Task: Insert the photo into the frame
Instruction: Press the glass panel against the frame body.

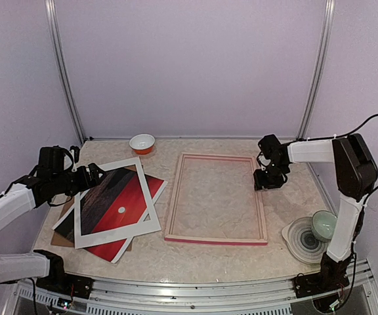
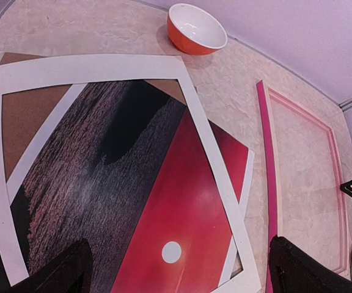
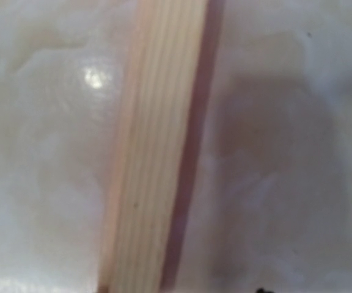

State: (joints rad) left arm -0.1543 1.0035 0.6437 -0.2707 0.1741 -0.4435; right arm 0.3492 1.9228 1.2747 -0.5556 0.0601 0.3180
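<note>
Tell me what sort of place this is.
Likely a robot lab test cell: lilac panels between aluminium posts, left arm and right arm mounted at the table edge, the frame laid out.

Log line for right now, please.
photo flat under white mat, outside frame | frame empty, mid-table | left gripper open above mat edge | right gripper at frame's right rail, jaws unclear

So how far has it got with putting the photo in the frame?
Barely begun. Done: the frame lies flat and empty mid-table. In hand: the left fingers hover open by the photo; the right fingers are at the frame's right rail, grip unclear. Left: the photo, under a white mat beside the frame, has to be freed and laid inside.
</note>
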